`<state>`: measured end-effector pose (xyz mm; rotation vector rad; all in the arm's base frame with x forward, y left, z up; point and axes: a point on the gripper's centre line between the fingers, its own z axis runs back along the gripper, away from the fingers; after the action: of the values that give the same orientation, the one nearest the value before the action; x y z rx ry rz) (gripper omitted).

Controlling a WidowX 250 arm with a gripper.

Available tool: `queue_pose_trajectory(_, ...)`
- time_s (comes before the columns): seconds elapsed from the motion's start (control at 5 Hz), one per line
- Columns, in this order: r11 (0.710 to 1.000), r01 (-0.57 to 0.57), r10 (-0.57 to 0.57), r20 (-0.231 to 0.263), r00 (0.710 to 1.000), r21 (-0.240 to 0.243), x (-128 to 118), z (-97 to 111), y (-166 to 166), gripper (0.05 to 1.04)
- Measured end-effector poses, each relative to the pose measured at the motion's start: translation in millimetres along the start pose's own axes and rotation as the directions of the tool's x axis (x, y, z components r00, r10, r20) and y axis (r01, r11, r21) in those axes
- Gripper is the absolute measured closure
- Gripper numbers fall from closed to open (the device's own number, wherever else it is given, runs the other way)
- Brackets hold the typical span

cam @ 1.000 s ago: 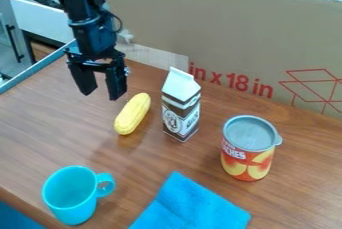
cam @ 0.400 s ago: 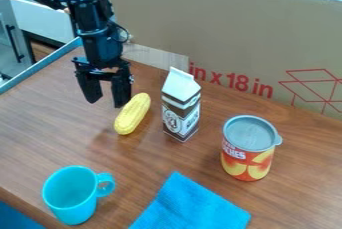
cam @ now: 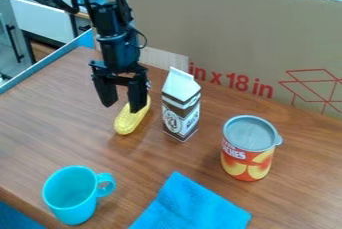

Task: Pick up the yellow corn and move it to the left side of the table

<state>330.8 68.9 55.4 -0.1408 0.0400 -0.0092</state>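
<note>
The black gripper (cam: 122, 108) hangs at the upper left of the table, its two fingers spread open with nothing held between them. Just below and partly behind the right finger lies a yellow corn cob (cam: 129, 122), its upper part hidden by that finger; whether they touch I cannot tell. To the right of the corn, a brown and white carton (cam: 181, 105) stands upright.
A can with a grey lid (cam: 250, 148) stands at the right. Nearer the front are a turquoise mug (cam: 70, 195) at the left and a blue cloth (cam: 192, 205). A cardboard wall (cam: 227, 33) runs along the back of the wooden table (cam: 40, 128).
The gripper has moved right and slightly down, from left of the corn to over its upper end. It has stayed open, and the objects have kept their places.
</note>
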Motion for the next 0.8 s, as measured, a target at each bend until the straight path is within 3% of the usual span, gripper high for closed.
queue_pose_trajectory(0.4, 0.998, -0.015, 0.019, -0.067, 0.998, 0.054, 4, -13, 0, 0.083)
queue_pose_trajectory(0.6, 0.996, -0.046, 0.053, -0.110, 0.992, 0.070, 8, -25, 7, 0.147)
queue_pose_trajectory(0.8, 0.997, -0.049, 0.057, -0.121, 0.991, 0.065, 8, -30, 7, 0.367)
